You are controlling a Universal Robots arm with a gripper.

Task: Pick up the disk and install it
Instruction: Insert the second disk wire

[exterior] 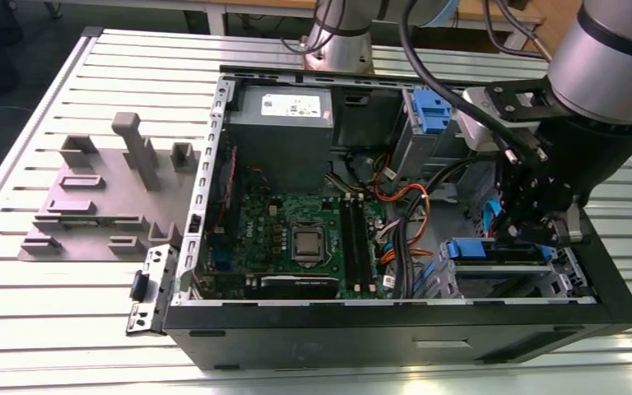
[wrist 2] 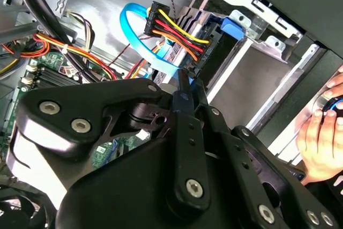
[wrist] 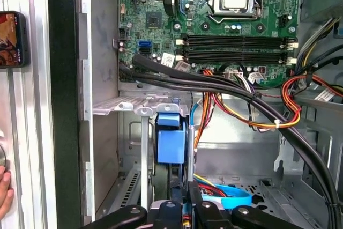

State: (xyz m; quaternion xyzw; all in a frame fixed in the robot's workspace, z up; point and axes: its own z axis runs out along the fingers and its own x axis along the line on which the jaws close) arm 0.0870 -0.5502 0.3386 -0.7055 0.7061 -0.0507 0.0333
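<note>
Exterior view: the tool [exterior: 543, 233] reaches down into the open black steel case [exterior: 404, 329] on the slatted worktop [exterior: 30, 288], at the lower drive bay, where the disk [exterior: 479, 248] shows its blue plastic bracket. First wrist view: slim black fingers [wrist: 196, 210], drawn close together, pinch the disk [wrist: 170, 146] by its end, apparently to feed it edge-on under the stamped metal bay shelf [wrist: 136, 105]. Second wrist view: bundled red, yellow and orange wires [wrist 2: 182, 31] and a flat blue cable [wrist 2: 159, 60] hang just beyond the tool.

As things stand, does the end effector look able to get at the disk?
Probably yes. The end effector is low inside the open case, right beside the blue-framed disk. The cables pass to the side, not between them.
</note>
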